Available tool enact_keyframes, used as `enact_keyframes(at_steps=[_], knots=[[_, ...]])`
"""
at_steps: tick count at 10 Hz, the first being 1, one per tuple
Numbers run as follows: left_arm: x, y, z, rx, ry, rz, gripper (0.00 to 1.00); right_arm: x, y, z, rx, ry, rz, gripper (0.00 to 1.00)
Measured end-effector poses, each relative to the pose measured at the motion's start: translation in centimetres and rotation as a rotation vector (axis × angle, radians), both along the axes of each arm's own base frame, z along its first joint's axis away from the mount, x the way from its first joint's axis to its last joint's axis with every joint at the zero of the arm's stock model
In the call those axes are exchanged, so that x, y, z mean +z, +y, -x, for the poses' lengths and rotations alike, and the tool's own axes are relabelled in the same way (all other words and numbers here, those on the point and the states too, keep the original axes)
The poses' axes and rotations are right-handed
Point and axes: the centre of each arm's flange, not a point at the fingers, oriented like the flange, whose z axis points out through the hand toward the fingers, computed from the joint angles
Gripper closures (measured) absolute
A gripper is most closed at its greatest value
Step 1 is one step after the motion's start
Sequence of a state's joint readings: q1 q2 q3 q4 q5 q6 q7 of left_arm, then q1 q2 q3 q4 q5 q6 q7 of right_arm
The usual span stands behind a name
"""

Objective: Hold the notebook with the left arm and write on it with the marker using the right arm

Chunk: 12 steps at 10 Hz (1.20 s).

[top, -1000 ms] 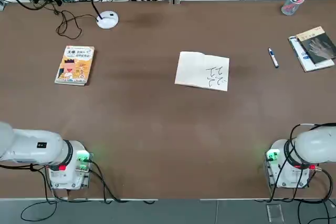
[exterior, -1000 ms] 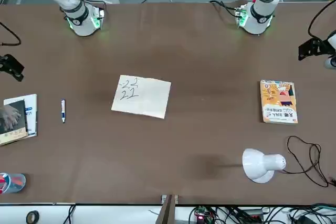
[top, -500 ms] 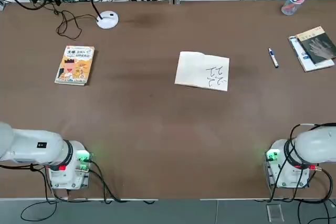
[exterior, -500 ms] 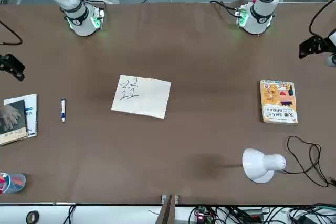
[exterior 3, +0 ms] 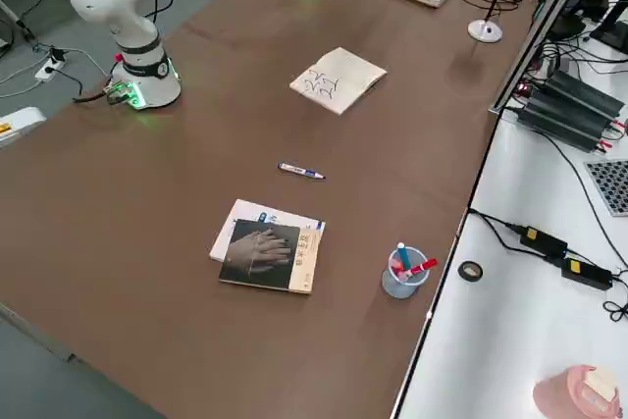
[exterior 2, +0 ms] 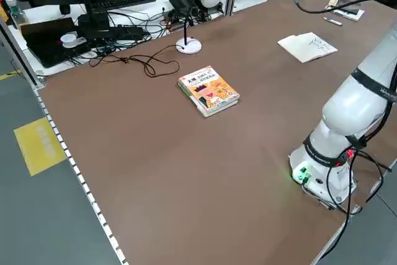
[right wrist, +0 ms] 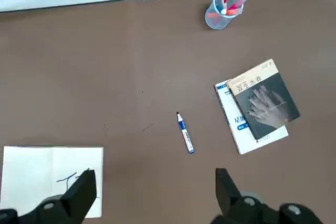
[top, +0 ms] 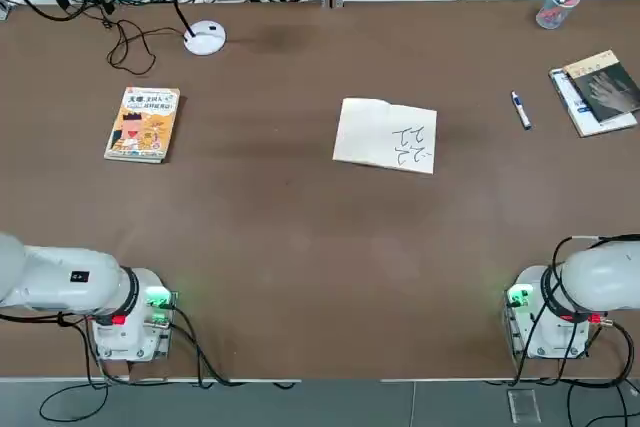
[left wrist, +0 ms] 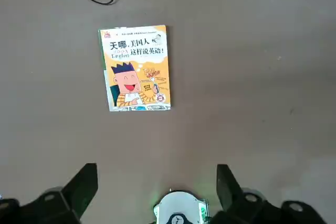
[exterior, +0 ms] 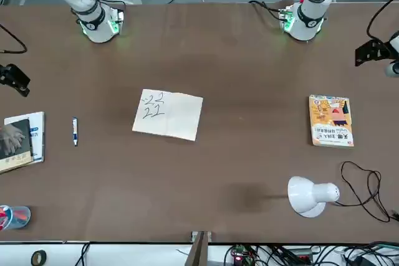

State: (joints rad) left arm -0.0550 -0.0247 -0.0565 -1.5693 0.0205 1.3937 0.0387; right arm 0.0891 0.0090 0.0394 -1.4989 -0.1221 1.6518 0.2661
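One notebook (top: 385, 135), one marker (top: 521, 110), three other books and one pen cup (exterior 3: 404, 273) lie untouched while both grippers (left wrist: 157, 182) (right wrist: 152, 184) hang wide, empty.

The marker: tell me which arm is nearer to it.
Right. The marker lies on the right arm's side of the table, ahead of that arm's base. The left arm is at the opposite end, beyond the notebook.
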Motion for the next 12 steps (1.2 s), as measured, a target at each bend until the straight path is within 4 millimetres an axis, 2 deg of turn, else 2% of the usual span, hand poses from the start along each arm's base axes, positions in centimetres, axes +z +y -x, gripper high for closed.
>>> enact_keyframes(at_steps=[12], knots=[[-0.18,0.03,0.27,-0.001,0.023,-0.002,0.0,-0.09,0.21,0.06,0.003,0.005,0.001,0.0]])
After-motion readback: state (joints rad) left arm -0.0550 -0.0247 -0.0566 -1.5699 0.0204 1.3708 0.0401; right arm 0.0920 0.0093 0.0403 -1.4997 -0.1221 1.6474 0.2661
